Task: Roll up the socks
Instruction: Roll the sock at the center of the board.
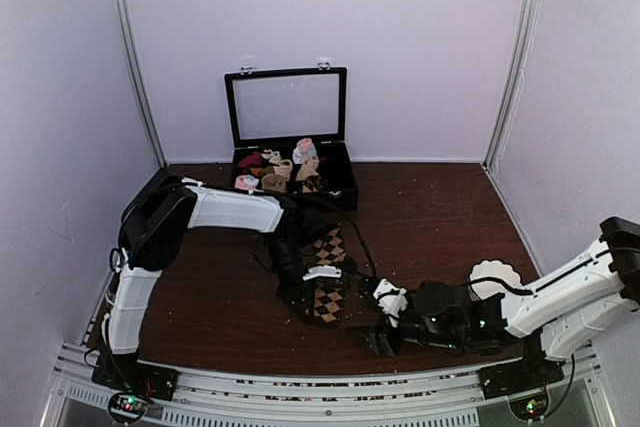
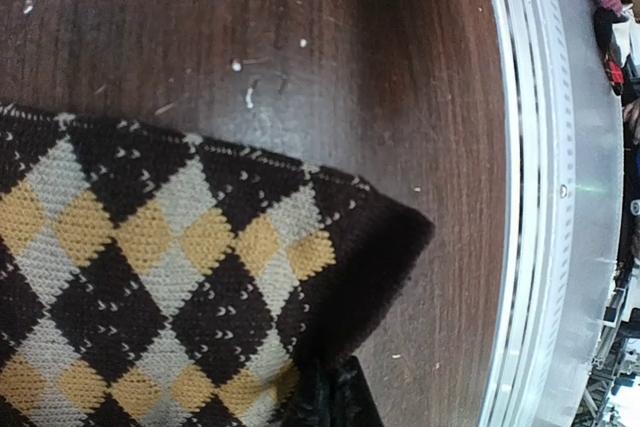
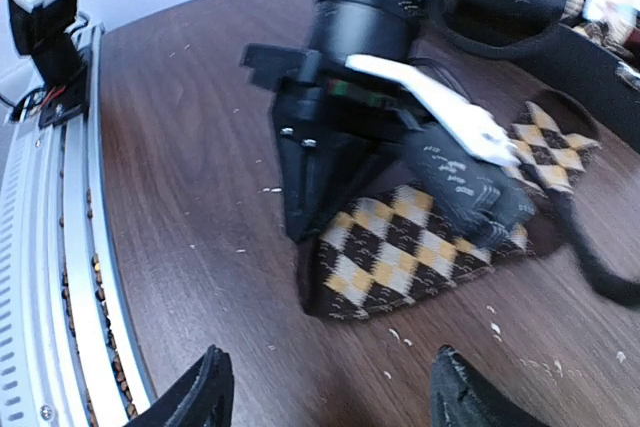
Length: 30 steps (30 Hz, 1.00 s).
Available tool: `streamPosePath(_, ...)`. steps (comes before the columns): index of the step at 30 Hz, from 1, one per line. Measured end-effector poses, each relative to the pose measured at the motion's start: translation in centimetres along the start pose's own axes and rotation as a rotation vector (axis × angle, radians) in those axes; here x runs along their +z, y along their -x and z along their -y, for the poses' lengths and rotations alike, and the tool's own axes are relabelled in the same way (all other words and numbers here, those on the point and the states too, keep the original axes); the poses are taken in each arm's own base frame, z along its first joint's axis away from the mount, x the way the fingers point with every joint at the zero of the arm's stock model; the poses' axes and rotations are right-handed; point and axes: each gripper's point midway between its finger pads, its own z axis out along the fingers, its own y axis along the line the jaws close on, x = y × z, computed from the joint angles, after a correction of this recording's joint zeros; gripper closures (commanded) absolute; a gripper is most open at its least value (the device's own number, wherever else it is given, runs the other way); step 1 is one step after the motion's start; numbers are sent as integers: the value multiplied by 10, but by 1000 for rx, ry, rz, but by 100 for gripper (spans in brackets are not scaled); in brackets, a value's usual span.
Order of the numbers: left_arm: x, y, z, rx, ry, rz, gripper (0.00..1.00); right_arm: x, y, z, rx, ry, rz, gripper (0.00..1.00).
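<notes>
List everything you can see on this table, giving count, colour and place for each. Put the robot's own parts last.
socks: one pair, dark brown with tan diamonds, mid-table
box: one, black, lid up, back of table
sock rolls: several, pink, white, tan, maroon, inside the box
scalloped thing: one, white, beside the right arm; unclear what it is
table: one, dark brown, flecked with crumbs
left gripper: black, shut on the socks' near end
right gripper: black, open, empty, near the socks

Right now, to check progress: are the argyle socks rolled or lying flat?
Lying flat, not rolled: the socks lie spread on the table, diamond pattern showing in every view.
</notes>
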Motion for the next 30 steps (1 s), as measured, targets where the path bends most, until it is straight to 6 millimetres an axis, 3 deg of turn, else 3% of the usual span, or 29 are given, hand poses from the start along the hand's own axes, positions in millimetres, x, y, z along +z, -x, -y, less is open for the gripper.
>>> streamPosePath(7,0,0,-2,-36,-20,1,100,39,-5,-20,-99,57,-20,39)
streamPosePath(12,0,-1,-1,-60,-47,3,100,58,3,-28,-162,64,-8,54)
streamPosePath(17,0,-2,-1,-79,-70,3,100,76,7,-32,-216,60,-12,55)
streamPosePath(30,0,-5,0,-86,-87,-12,100,88,-15,-22,-208,59,-69,70)
